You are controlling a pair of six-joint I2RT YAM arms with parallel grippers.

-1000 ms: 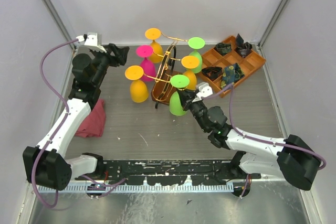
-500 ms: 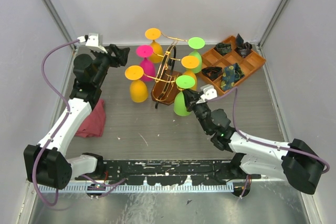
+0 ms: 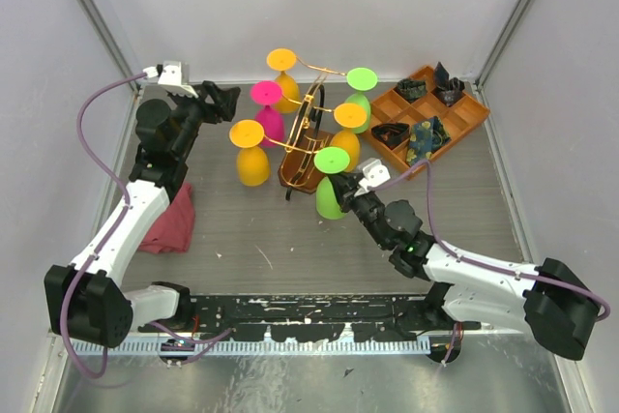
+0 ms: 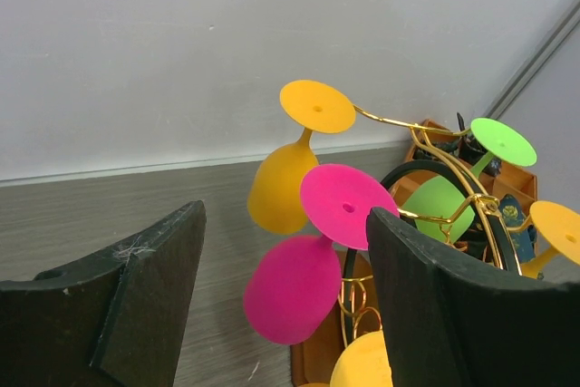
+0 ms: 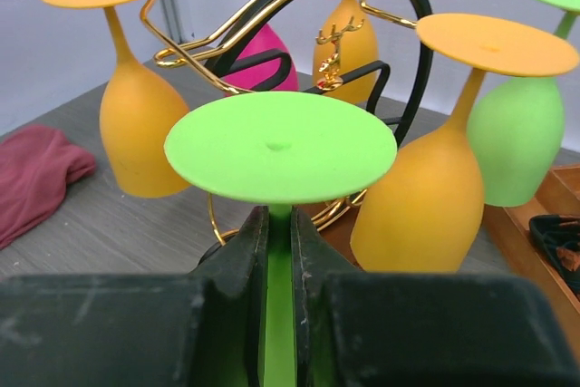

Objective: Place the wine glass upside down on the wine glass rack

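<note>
Right claw (image 5: 279, 233) clenched on stem of inverted green wine glass (image 5: 281, 147), just near of wine glass rack (image 3: 295, 173). Left claw (image 3: 221, 99) released, empty, far left. Best: keep foot level, slide stem into near arm, avoid orange glass (image 5: 426, 215).

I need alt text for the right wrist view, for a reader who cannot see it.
The right gripper is shut on the stem of an upside-down green wine glass, its round foot facing up. Behind it stands the gold wine glass rack, with an upside-down orange glass to the right.
</note>
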